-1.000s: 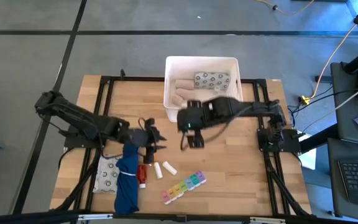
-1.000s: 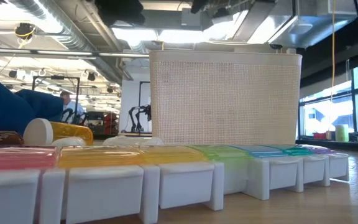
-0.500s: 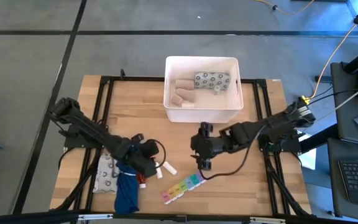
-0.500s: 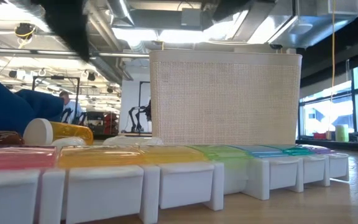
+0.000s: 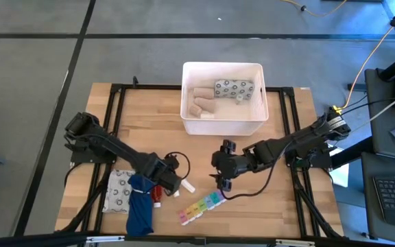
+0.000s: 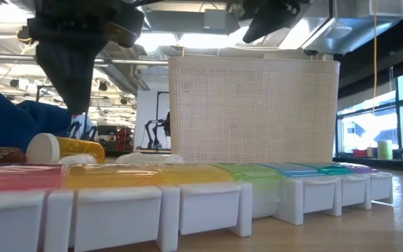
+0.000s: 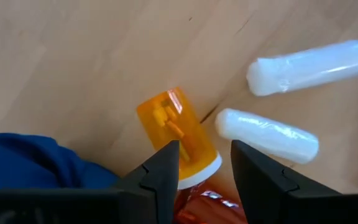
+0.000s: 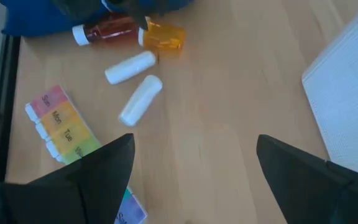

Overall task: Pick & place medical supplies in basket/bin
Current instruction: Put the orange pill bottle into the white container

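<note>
We see the left gripper (image 7: 204,163) low over the transparent orange plastic pill bottle (image 7: 178,135), its 2 dark fingers (image 7: 160,171) parted on either side of the bottle's white cap end, not clamped on it. The bottle lies on its side on the wooden table (image 5: 149,130), long axis running from the cap under the fingers outward. Just beside it lie 2 white gauze rolls (image 7: 267,134), at an angle to each other, and 1 red tube (image 8: 107,31). We count 1 rainbow pill organizer (image 5: 203,206) lying diagonally near the front edge and 1 grey-patterned white packet (image 5: 118,193) beside the blue cloth bundle (image 5: 140,209). The right gripper (image 5: 223,180) hangs released, fingers wide, above the organizer. The white rectangular plastic tub (image 5: 187,96) holds 1 patterned packet and some pale rolls.
</note>
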